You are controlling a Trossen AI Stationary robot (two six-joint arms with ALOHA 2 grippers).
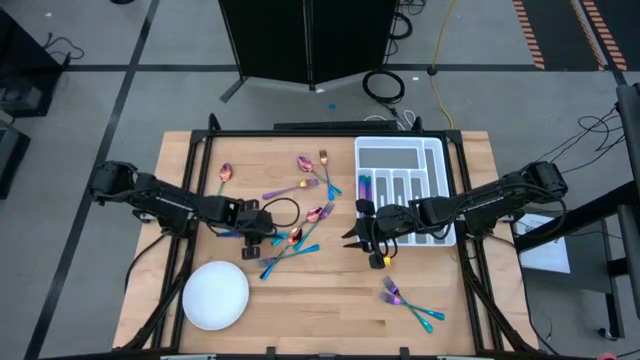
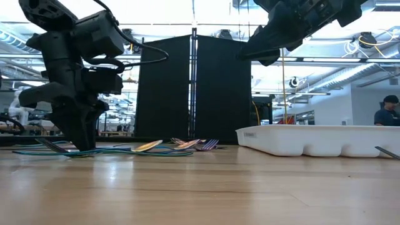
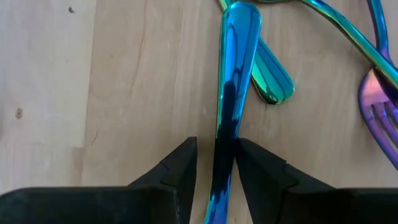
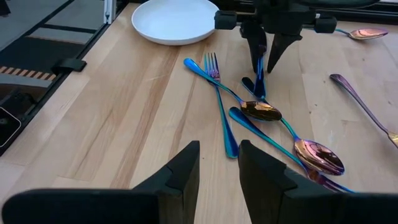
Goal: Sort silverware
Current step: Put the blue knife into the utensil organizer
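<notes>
A robot's left gripper (image 1: 262,240) stands low over a wooden table (image 1: 330,310), left of centre in the overhead frame, its two fingers (image 3: 180,168) slightly parted on either side of a blue-teal handle (image 3: 233,93) that lies flat on the wood; a sliver of gap shows along each side, so the handle is straddled rather than pinched. The silverware (image 1: 300,235) is spread mostly across the middle of the table: spoons and forks fanned just right of that gripper, a spoon (image 1: 225,174) at upper left, a few more pieces (image 1: 318,170) above centre, and a small cluster (image 1: 408,303) at lower right. Several pieces (image 1: 366,186) already lie in the left slots of the white divided tray (image 1: 400,150) at upper right. The right gripper (image 1: 352,235) hangs above the table just below the tray's left corner, its fingers (image 4: 183,168) narrowly parted and holding nothing. A round white plate (image 1: 215,295) sits at lower left. In the low view, a person (image 2: 387,112) shows at far right in the room behind.
</notes>
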